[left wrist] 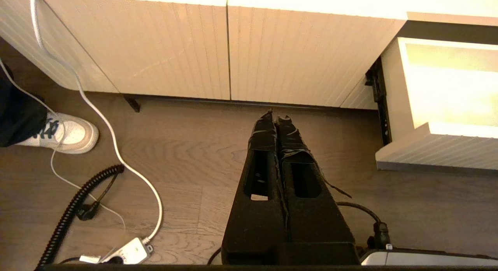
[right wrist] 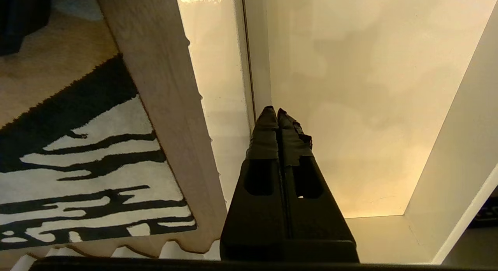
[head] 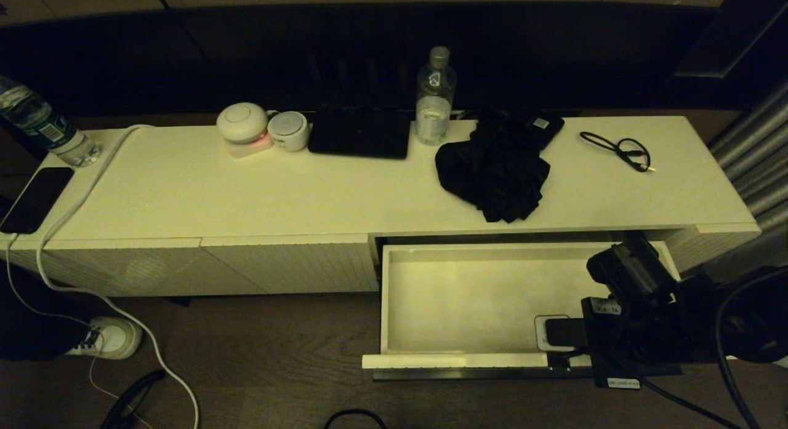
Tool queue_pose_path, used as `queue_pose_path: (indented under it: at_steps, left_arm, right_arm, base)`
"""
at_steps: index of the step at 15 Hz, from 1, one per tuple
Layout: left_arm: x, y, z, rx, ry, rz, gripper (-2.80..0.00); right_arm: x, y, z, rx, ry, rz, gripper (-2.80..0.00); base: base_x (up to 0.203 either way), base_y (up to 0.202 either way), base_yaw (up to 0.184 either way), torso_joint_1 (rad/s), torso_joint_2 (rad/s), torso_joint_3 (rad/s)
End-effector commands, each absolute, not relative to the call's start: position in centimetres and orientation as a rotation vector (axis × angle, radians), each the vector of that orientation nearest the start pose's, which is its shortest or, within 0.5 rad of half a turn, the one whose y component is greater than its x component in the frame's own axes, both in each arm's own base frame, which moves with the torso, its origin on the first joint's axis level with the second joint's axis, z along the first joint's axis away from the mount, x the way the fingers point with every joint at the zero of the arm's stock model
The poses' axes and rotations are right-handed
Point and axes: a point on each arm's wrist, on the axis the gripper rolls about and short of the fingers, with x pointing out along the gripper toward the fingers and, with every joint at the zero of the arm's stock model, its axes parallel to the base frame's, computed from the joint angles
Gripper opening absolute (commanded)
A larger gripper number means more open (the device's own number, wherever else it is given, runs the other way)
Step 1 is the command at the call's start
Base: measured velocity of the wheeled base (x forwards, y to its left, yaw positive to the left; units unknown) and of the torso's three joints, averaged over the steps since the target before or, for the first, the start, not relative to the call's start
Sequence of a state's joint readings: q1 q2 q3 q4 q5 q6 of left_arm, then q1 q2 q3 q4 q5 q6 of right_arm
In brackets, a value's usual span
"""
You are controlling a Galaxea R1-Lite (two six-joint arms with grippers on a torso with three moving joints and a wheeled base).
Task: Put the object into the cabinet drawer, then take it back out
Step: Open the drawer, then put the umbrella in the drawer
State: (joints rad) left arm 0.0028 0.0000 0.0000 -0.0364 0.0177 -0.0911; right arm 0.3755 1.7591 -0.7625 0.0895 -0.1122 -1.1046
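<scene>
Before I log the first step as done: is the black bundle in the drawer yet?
Out. The black bundle lies crumpled on the cabinet top; the open drawer holds only the right gripper.

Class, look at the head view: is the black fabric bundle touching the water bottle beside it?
Apart. The head view shows a strip of bare cabinet top between the bundle and the bottle.

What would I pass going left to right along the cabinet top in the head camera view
Water bottle → phone → large white puck → small white puck → black tablet → second bottle → black fabric bundle → thin black cable.
</scene>
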Motion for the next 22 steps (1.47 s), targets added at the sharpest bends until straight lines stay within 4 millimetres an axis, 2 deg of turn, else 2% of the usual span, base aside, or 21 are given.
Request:
queue_pose_path:
  at_steps: [1,5,9,12,14,17,20,22]
  left_arm:
    - [-2.3,0.0,7.9,-0.092,-0.038,0.020,-2.80]
    - [-2.3,0.0,7.9,-0.092,-0.039,0.020,-2.80]
    - [-2.3,0.0,7.9,-0.092,-0.039,0.020,-2.80]
    - [-2.3,0.0,7.9,-0.092,-0.039,0.020,-2.80]
    - [-2.3,0.0,7.9,-0.092,-0.039,0.020,-2.80]
    - [-2.3,0.0,7.9,-0.092,-0.039,0.020,-2.80]
    - [-2.3,0.0,7.9,-0.092,-0.039,0.020,-2.80]
    - [-2.3,0.0,7.9,-0.092,-0.039,0.020,-2.80]
  right_arm:
    - [24.1,9.2,10.6,-1.250,0.813,0.803,-2.80]
    - [22.5,8.6,14.1,-1.199,0.711,0.704,-2.80]
    - [20.2,8.0,20.2,-1.083,0.541,0.533,-2.80]
    - [19.5,7.6,23.8,-0.987,0.481,0.340,-2.80]
    - [20.1,8.0,25.4,-0.871,0.457,0.237,-2.80]
    - [21.5,9.2,28.0,-0.573,0.405,0.149,-2.80]
    - [23.9,12.7,29.5,-0.276,0.394,0.101,-2.80]
    - [25.4,15.4,29.4,-0.129,0.421,0.072,-2.80]
  base:
    - [0.000,0.000,0.000,0.000,0.00,0.000]
    - [0.000,0.000,0.000,0.000,0.00,0.000]
    - [0.000,0.000,0.000,0.000,0.00,0.000]
    - [0.000,0.000,0.000,0.000,0.00,0.000]
    - [0.000,0.000,0.000,0.000,0.00,0.000]
    - [0.000,0.000,0.000,0.000,0.00,0.000]
    - [0.000,0.000,0.000,0.000,0.00,0.000]
    - [0.000,0.000,0.000,0.000,0.00,0.000]
